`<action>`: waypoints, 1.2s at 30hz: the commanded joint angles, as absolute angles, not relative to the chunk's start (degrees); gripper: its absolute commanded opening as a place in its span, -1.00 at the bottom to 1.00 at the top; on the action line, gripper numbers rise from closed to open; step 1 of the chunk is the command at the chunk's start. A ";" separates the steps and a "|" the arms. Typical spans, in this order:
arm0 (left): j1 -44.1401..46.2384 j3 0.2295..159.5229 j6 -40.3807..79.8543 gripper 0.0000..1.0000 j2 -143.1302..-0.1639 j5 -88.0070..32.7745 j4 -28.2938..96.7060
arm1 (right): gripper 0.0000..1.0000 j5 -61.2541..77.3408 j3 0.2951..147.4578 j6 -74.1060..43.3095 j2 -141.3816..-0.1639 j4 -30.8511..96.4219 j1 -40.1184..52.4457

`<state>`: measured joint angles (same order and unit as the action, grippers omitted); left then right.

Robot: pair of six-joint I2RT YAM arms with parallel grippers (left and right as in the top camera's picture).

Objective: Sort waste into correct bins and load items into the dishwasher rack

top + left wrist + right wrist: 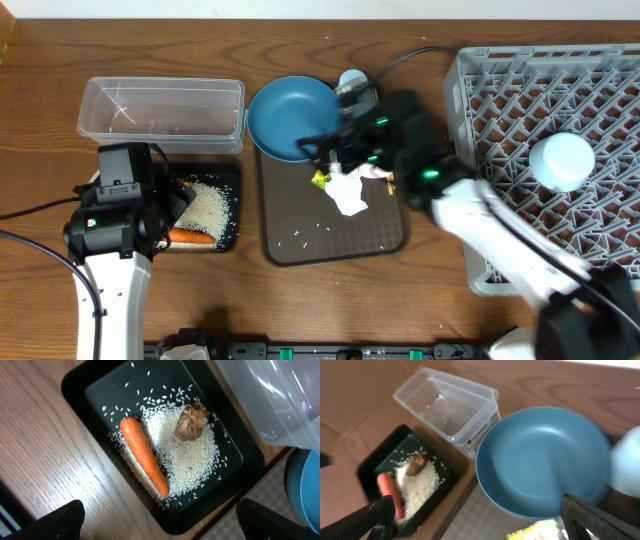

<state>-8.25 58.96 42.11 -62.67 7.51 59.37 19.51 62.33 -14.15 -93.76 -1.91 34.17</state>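
Black tray (75, 387), lower left of the overhead frame, is carrying the food waste: an orange carrot (144, 462) is lying aslant along a bed of white rice (190, 460), and a brown lump (192, 421) is sitting at the rice's upper edge, apart from the carrot. The left gripper (160, 512) is hovering over this tray, fingers spread wide, nothing between them. The clear tub (160, 115), just above the black tray, is looking empty bar a few specks. The brown serving tray (380, 240) at centre is bearing stray grains, a crumpled white napkin (348, 197) and, just left of it, a yellow-green wrapper (320, 178). The dark blue bowl (545, 460) is sitting empty at the serving tray's upper left corner. The right gripper (477, 510) is hanging over the bowl's near rim and the wrapper, jaws wide open, gripping nothing. The grey rack (600, 100) at right is holding a pale cup (562, 162). A pale round item behind the bowl is too blurred to name. Judging from this, food sorting is looking mostly done and dry waste is the step in hand, with the right arm poised for wrapper or napkin. The next move is calling for a descent onto the thin wrapper, closing clear of the bowl's rim, then a carry to the clear tub.
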 commanded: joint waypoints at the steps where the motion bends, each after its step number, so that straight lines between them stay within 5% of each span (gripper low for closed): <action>1: -8.51 59.13 41.60 0.96 -62.85 8.01 59.53 | 0.99 11.90 62.70 -10.98 -100.09 -5.02 37.63; 14: -8.51 59.13 41.60 0.96 -62.85 8.01 59.53 | 0.99 -4.71 73.01 7.44 -111.70 -1.32 44.12; 36: -8.51 59.13 41.60 0.96 -62.85 8.01 59.53 | 0.96 -2.81 74.11 7.40 -118.67 0.99 47.20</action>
